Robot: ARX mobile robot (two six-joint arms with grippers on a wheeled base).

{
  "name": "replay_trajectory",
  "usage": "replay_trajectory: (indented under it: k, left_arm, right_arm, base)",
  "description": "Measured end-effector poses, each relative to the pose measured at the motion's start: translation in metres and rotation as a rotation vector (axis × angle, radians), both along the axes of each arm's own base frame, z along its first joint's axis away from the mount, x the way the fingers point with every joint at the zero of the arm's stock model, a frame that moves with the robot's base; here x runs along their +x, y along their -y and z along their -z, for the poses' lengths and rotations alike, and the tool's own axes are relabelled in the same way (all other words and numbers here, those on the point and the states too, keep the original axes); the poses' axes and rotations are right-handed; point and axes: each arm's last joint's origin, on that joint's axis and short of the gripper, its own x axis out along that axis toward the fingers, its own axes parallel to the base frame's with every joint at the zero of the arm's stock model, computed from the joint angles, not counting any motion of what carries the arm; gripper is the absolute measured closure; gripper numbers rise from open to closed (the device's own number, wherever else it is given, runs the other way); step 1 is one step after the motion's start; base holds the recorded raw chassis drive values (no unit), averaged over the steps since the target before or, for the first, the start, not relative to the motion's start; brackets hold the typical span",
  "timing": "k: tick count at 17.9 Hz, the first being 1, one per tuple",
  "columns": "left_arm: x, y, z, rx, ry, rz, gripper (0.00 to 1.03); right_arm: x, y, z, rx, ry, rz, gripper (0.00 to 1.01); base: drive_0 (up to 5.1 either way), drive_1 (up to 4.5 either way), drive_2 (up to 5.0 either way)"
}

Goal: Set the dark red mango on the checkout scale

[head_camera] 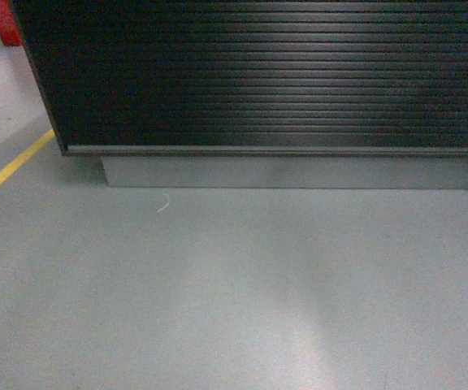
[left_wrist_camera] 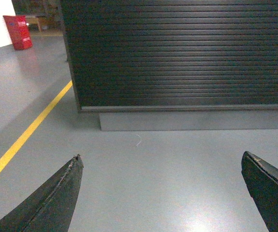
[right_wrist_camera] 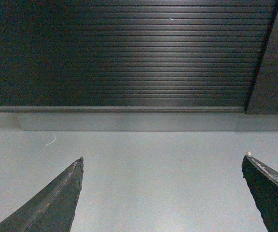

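While both hands [left_wrist_camera: 160,164] [right_wrist_camera: 163,164] gape empty, the checkout [head_camera: 266,73] stands ahead.

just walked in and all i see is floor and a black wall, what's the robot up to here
Nothing is being handled right now. The robot faces the ribbed dark front of the checkout counter, low down, with its grey base and the grey floor in view. Both the left gripper and the right gripper are open and empty, pointed at the counter. No mango or scale shows in any view. A yellow floor line runs along the left, and a red bin stands farther back.
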Motion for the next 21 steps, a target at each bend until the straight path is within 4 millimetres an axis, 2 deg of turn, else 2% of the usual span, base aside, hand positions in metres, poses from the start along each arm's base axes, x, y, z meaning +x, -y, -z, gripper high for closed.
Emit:
replay_trajectory:
  k: [21]
  left_arm:
    - [0.0000,0.0000,0.0003,0.000,-0.003,0.001,0.05]
  right_arm:
    - [0.0000,0.0000,0.0004,0.000,-0.004,0.000,0.03]
  base:
    - [0.0,4.34,-4.3]
